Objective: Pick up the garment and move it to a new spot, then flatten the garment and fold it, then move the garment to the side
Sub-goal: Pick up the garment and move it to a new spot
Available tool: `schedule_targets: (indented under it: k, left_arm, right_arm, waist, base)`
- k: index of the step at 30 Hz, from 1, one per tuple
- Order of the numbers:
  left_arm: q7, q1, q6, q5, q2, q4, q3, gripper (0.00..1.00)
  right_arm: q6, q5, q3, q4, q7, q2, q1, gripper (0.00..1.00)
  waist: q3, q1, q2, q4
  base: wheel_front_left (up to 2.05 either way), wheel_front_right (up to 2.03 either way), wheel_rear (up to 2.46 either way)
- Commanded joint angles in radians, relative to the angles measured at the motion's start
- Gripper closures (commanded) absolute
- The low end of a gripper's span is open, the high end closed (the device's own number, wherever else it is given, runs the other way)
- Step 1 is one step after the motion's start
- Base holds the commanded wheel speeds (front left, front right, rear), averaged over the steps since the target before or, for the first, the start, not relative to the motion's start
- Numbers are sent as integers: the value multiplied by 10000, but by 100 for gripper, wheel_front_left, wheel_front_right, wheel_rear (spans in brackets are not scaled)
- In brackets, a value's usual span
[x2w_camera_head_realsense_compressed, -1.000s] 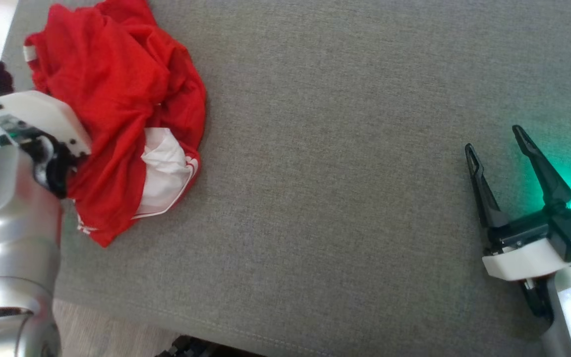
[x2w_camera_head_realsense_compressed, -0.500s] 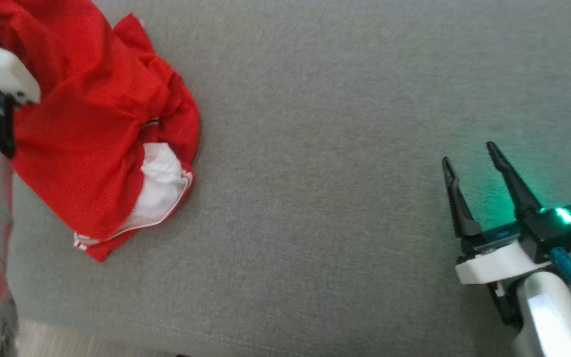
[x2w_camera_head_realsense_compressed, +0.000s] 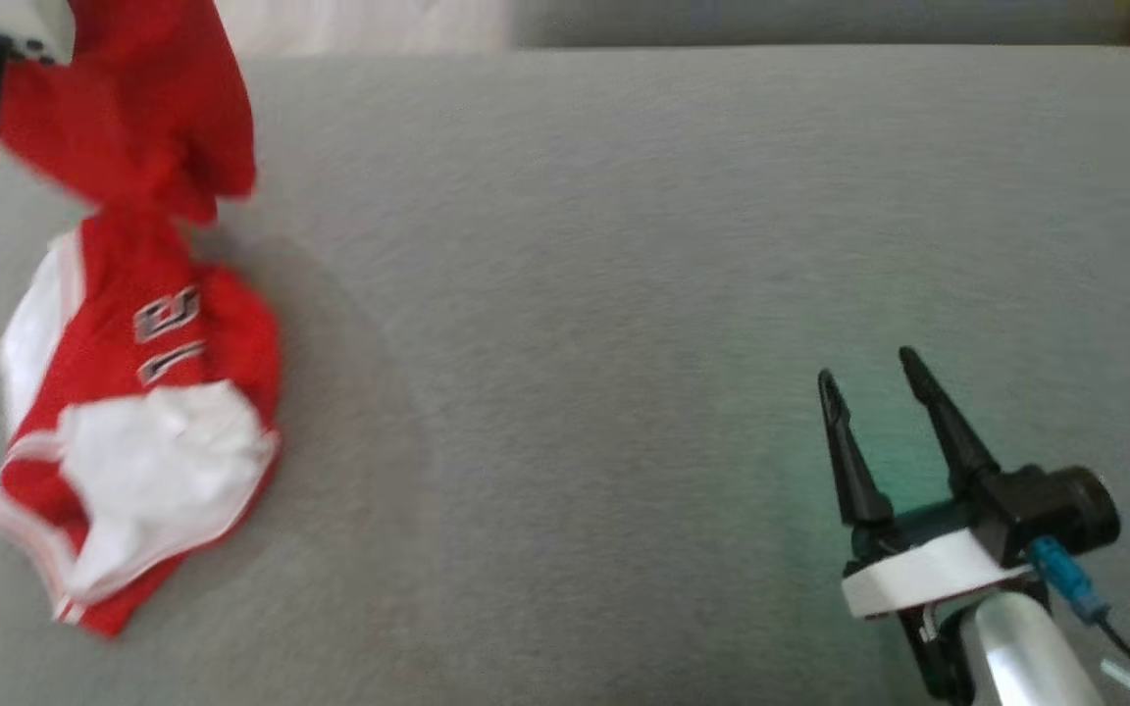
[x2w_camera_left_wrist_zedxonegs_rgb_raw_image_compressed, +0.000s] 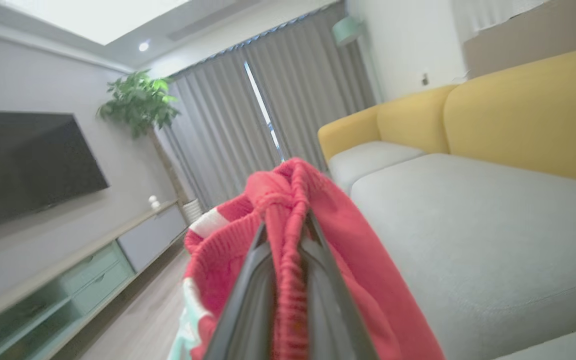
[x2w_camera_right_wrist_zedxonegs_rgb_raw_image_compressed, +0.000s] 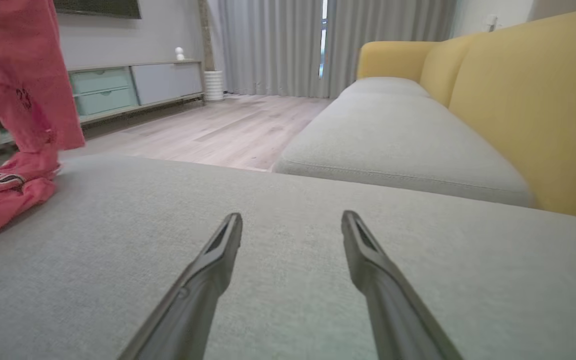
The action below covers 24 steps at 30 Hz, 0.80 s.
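The garment (x2w_camera_head_realsense_compressed: 133,392) is a pair of red shorts with white panels and dark numerals. It hangs at the far left of the head view, its lower part still lying bunched on the grey cushion (x2w_camera_head_realsense_compressed: 624,294). My left gripper (x2w_camera_left_wrist_zedxonegs_rgb_raw_image_compressed: 288,225) is shut on a bunched red fold of the garment (x2w_camera_left_wrist_zedxonegs_rgb_raw_image_compressed: 288,190), fabric squeezed between its two dark fingers. In the right wrist view the garment (x2w_camera_right_wrist_zedxonegs_rgb_raw_image_compressed: 18,90) hangs at the left edge and trails onto the cushion. My right gripper (x2w_camera_head_realsense_compressed: 869,378) hovers low over the cushion at the lower right, open with nothing between its fingers (x2w_camera_right_wrist_zedxonegs_rgb_raw_image_compressed: 218,250).
The grey cushion (x2w_camera_right_wrist_zedxonegs_rgb_raw_image_compressed: 318,280) stretches wide between the garment and my right gripper. A yellow sofa back (x2w_camera_right_wrist_zedxonegs_rgb_raw_image_compressed: 533,100) rises at the right. Beyond the cushion are wood floor (x2w_camera_right_wrist_zedxonegs_rgb_raw_image_compressed: 218,130), a low TV cabinet (x2w_camera_right_wrist_zedxonegs_rgb_raw_image_compressed: 133,85), curtains and a potted plant (x2w_camera_left_wrist_zedxonegs_rgb_raw_image_compressed: 140,100).
My left gripper has closed on the garment and lifted it, so the garment now hangs stretched with its numerals showing. The head camera has tilted up; the right gripper stays open.
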Motion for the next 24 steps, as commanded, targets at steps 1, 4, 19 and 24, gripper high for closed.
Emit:
schedule_targets:
  k: [1, 4, 19, 24]
  left_arm:
    - [101, -514, -37, -54, 541, -530, 100, 100]
    - [468, -441, -51, -300, 530, -1152, -257, 100]
    - [379, -655, -58, -1762, -649, -2159, -2537, 100]
    - [-560, -4, -58, -1841, -1357, -1805, -3301, 100]
  right_arm:
    - [65, 101, 270, -276, 4, 69, -99, 0]
    - [65, 184, 353, -280, 4, 154, -32, 0]
    - [65, 934, 875, -484, 4, 208, -86, 0]
    - [65, 1139, 1005, -605, 4, 209, -287, 0]
  waist:
    - [-731, 2, 0, -1060]
    - [-958, 2, 0, -1811]
    - [-629, 2, 0, -4261]
    - [-161, 2, 0, -4450]
  base:
    - [0, 0, 0]
    - [0, 0, 0]
    - [0, 0, 0]
    - [0, 0, 0]
